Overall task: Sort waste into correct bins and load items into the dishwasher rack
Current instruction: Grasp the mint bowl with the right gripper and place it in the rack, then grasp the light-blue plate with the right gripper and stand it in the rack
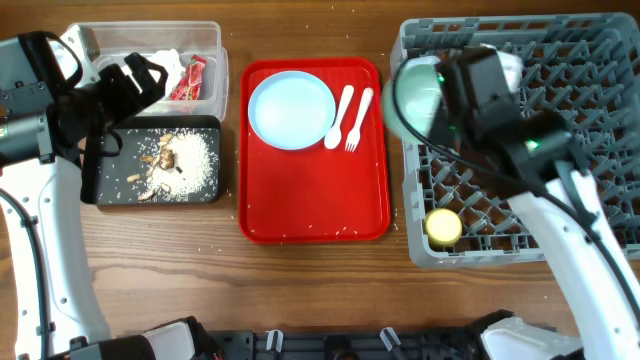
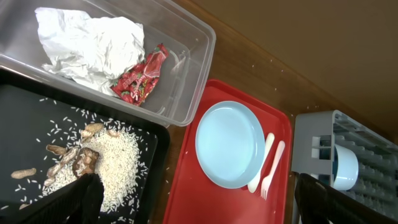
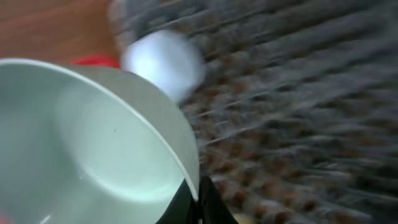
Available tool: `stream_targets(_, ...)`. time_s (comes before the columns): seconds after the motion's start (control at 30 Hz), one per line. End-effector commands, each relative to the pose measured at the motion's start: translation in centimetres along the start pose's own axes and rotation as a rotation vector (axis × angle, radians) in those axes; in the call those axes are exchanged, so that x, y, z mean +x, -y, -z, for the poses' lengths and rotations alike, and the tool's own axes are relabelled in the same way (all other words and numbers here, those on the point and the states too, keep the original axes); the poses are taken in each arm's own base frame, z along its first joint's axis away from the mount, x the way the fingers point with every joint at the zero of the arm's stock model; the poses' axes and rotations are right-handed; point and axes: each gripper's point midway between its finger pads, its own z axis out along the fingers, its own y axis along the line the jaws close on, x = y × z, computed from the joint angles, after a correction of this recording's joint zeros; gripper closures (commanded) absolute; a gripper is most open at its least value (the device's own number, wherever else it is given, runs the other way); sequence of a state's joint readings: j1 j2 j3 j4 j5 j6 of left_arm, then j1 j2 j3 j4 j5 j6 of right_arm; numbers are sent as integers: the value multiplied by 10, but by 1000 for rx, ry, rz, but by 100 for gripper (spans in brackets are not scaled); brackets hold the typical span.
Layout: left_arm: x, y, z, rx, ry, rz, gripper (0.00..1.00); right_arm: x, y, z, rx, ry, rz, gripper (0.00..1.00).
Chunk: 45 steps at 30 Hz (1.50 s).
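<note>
Waste side looks done. The clear tub (image 2: 186, 62) at upper left has the napkin (image 2: 87, 43) and red wrapper (image 2: 140, 78). The black tray (image 1: 115, 192) just below it carries the rice and brown scraps (image 1: 185, 160), and a few grains lie loose on the tabletop (image 1: 300, 290). Mid-frame, the red tray (image 1: 310, 210) has the plate (image 1: 290, 110), with spoon (image 1: 338, 115) and fork (image 1: 358, 118) side by side next to it; none loaded yet. Step in hand, as I read it: racking a bowl. On the right of the overhead view, the bowl (image 1: 413, 100) is tilted on edge at the upper-left corner of the dishwasher rack (image 1: 600, 90); can't tell if it touches the pegs. A second bowl (image 2: 344, 167) already sits in the rack near that corner, and the yellow cup (image 1: 443, 227) is at the rack's lower left. Next move probably: lower the bowl between peg rows so it stands clear of the other one, then let go; plate and cutlery after that. Tools: the left tool (image 2: 198, 205) hangs over the bins with fingers spread wide, holding nothing and touching nothing. The right tool (image 3: 194, 205) is pinched on the bowl's rim. The right wrist view is blurred, so I can't tell how deep the grip goes.
</note>
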<state>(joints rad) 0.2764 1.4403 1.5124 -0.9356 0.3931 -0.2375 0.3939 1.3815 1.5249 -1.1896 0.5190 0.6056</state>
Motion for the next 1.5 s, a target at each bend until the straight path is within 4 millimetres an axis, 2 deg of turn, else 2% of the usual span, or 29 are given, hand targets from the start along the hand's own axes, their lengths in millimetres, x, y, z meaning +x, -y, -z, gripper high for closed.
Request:
stream_targets(0.0, -3, -2, 0, -4, 6, -18, 0, -29, 66, 0, 424, 193, 34, 96)
stream_targets(0.03, -3, -2, 0, -4, 6, -18, 0, -29, 74, -2, 505, 208, 93, 96)
stream_targets(0.1, -3, -2, 0, -4, 6, -18, 0, -28, 76, -13, 609, 172, 284, 96)
stream_targets(0.2, -3, -2, 0, -4, 6, -18, 0, -17, 67, -39, 666, 61, 521, 96)
stream_targets(0.33, -3, -2, 0, -4, 6, -18, 0, -5, 49, -76, 697, -41, 698, 96)
stream_targets(0.53, -3, -2, 0, -4, 6, -18, 0, 14, 26, -119, 690, -117, 819, 96)
stream_targets(0.77, -3, -2, 0, -4, 6, -18, 0, 39, -7, -133, 555, -164, 875, 96)
stream_targets(0.87, -3, -2, 0, -4, 6, -18, 0, 51, -17, -134, 494, -189, 881, 95)
stream_targets(0.93, -3, -2, 0, -4, 6, -18, 0, 69, -29, -133, 408, -243, 896, 86)
stream_targets(1.07, -3, -2, 0, -4, 6, -18, 0, 104, -60, -127, 219, -328, 904, 84)
stream_targets(1.1, -3, -2, 0, -4, 6, -18, 0, 107, -65, -125, 198, -334, 907, 80)
stream_targets(1.13, -3, -2, 0, -4, 6, -18, 0, 107, -68, -122, 189, -327, 899, 72)
stream_targets(1.2, -3, -2, 0, -4, 6, -18, 0, 102, -76, -114, 156, -317, 839, 44)
stream_targets(1.23, -3, -2, 0, -4, 6, -18, 0, 95, -81, -107, 128, -307, 797, 38)
stream_targets(1.3, -3, -2, 0, -4, 6, -18, 0, 73, -90, -90, 79, -236, 742, 0)
stream_targets(1.37, -3, -2, 0, -4, 6, -18, 0, 47, -97, -69, 22, -156, 678, 0)
stream_targets(1.43, -3, -2, 0, -4, 6, -18, 0, 32, -124, -44, -161, -107, 603, 0)
stream_targets(1.47, -3, -2, 0, -4, 6, -18, 0, 25, -150, -27, -322, -73, 552, 0)
